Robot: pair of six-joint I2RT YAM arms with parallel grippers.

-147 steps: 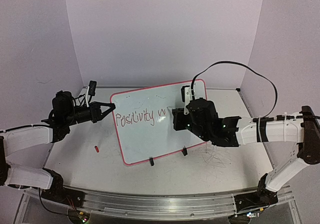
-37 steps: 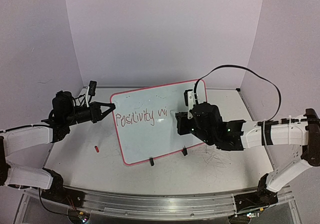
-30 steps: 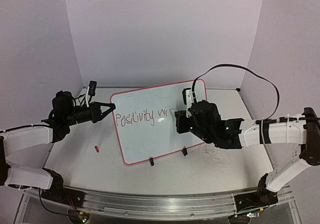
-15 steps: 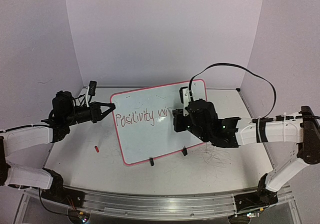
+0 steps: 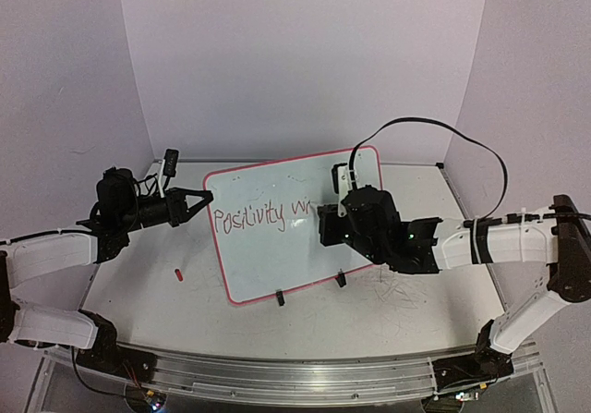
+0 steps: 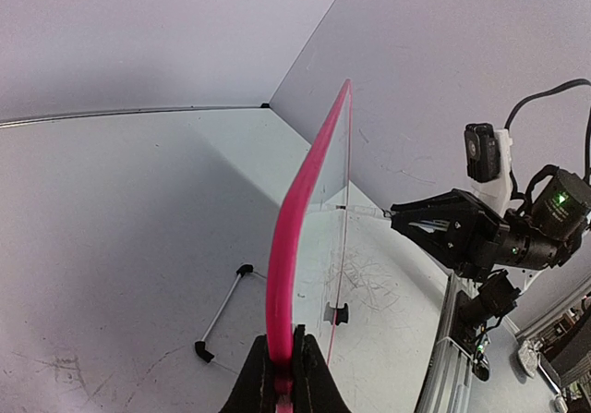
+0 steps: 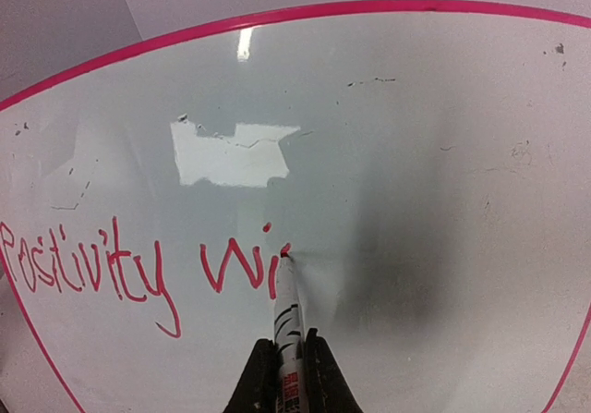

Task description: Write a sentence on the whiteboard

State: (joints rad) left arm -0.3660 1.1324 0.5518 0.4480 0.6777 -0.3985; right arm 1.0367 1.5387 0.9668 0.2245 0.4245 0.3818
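Note:
The whiteboard (image 5: 277, 256), glossy white with a red-pink rim, stands tilted on the table. My left gripper (image 5: 205, 199) is shut on its left rim; in the left wrist view the pink rim (image 6: 294, 210) runs up from between the fingers (image 6: 284, 350). The sentence (image 5: 254, 216) in red marker reads "Positivity wi" (image 7: 129, 270). My right gripper (image 7: 288, 350) is shut on a white marker (image 7: 288, 316), whose red tip touches the board just right of the "i", at a short new stroke. In the top view the right gripper (image 5: 323, 221) sits at the lettering's end.
Two black clip feet (image 5: 280, 297) (image 5: 341, 279) hold the board's lower edge. A small red cap (image 5: 178, 273) lies on the table left of the board. Faint scribbles (image 5: 406, 293) mark the table on the right. A black-tipped rod (image 6: 220, 313) lies behind the board.
The lettering has grown from "Positivity w" to "Positivity wi" with a new stroke begun. My right gripper moved slightly right, then came back left to the lettering's end. The left gripper has not moved.

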